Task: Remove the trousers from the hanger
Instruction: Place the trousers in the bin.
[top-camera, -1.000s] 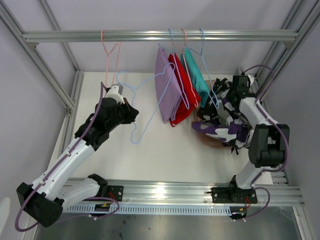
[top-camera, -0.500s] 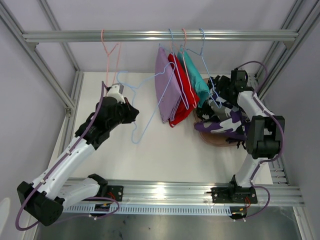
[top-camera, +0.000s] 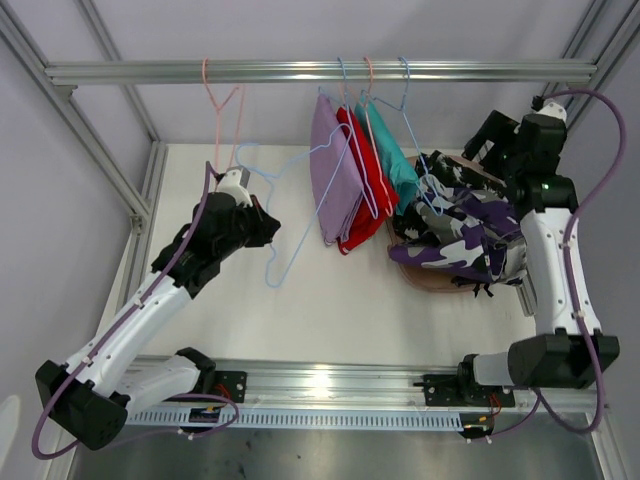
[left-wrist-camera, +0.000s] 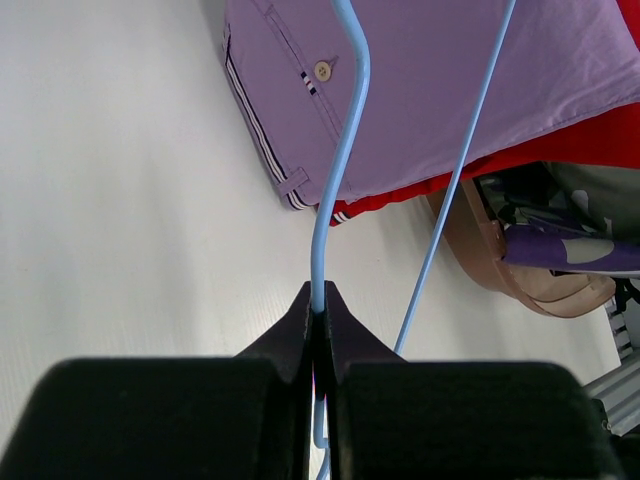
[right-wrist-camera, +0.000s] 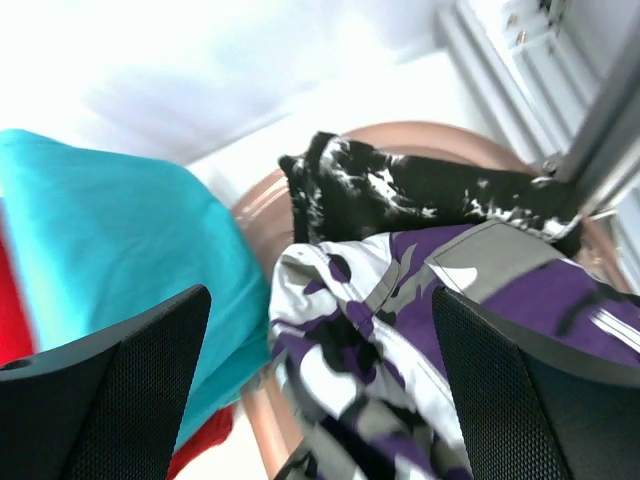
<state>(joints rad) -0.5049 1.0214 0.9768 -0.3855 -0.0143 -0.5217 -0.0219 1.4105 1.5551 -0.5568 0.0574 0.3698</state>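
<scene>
My left gripper (top-camera: 264, 228) (left-wrist-camera: 318, 302) is shut on the wire of an empty light blue hanger (top-camera: 292, 215) (left-wrist-camera: 338, 190), held tilted beside the hanging clothes. Lilac trousers (top-camera: 333, 180) (left-wrist-camera: 430, 90), red trousers (top-camera: 366, 198) (left-wrist-camera: 565, 150) and teal trousers (top-camera: 393, 160) (right-wrist-camera: 110, 260) hang on hangers from the rail. Purple-and-white trousers (top-camera: 462, 245) (right-wrist-camera: 400, 330) lie on black speckled trousers (top-camera: 452, 178) (right-wrist-camera: 420, 190) in a brown basket (top-camera: 428, 281) (right-wrist-camera: 262, 200). My right gripper (top-camera: 490, 138) (right-wrist-camera: 320, 385) hovers open above that pile, holding nothing.
An empty pink hanger (top-camera: 216, 110) hangs at the left of the aluminium rail (top-camera: 150, 72). Frame posts stand at both sides of the white table (top-camera: 330, 310). The basket sits against the right frame.
My right gripper opened, let go of the purple-and-white trousers in the basket, and lifted up and back toward the right post. The left arm and its hanger stayed put.
</scene>
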